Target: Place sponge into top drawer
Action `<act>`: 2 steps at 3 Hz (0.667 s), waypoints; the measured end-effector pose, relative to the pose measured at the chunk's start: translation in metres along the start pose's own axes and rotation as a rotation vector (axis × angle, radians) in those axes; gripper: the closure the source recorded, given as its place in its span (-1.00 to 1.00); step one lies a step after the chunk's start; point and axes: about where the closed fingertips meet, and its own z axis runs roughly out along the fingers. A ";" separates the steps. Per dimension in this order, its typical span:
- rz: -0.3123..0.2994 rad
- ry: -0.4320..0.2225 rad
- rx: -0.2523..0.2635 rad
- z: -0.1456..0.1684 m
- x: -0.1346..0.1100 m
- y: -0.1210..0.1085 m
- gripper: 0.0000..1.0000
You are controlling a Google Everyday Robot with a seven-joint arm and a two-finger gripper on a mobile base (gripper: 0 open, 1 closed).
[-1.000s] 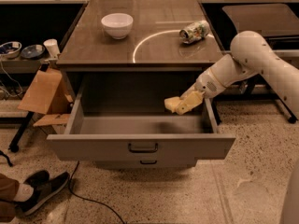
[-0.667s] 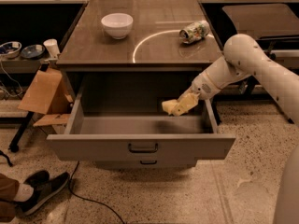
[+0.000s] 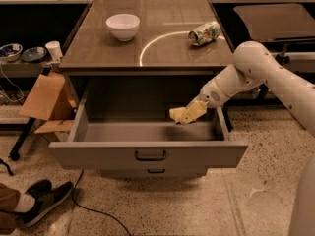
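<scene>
Sponge (image 3: 178, 115): pale yellow, soft, rounded block; being released above the right half of the open drawer.
Gripper (image 3: 191, 113): opening to release the sponge.
Top drawer (image 3: 147, 154): grey metal, flat front, dark bar handle.
Tabletop (image 3: 98, 48): glossy; white bowl (image 3: 123, 26), crushed can (image 3: 204, 33).

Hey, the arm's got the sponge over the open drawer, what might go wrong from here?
1. The gripper holds the sponge by one end above the drawer, so the sponge may slip out before a controlled release.
2. The arm crosses close over the drawer's right wall; lowering further might bump it.
</scene>
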 end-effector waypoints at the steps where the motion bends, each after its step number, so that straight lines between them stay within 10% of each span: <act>1: -0.008 -0.026 0.007 -0.002 -0.003 0.003 -1.00; 2: -0.008 -0.026 0.007 -0.002 -0.003 0.003 -1.00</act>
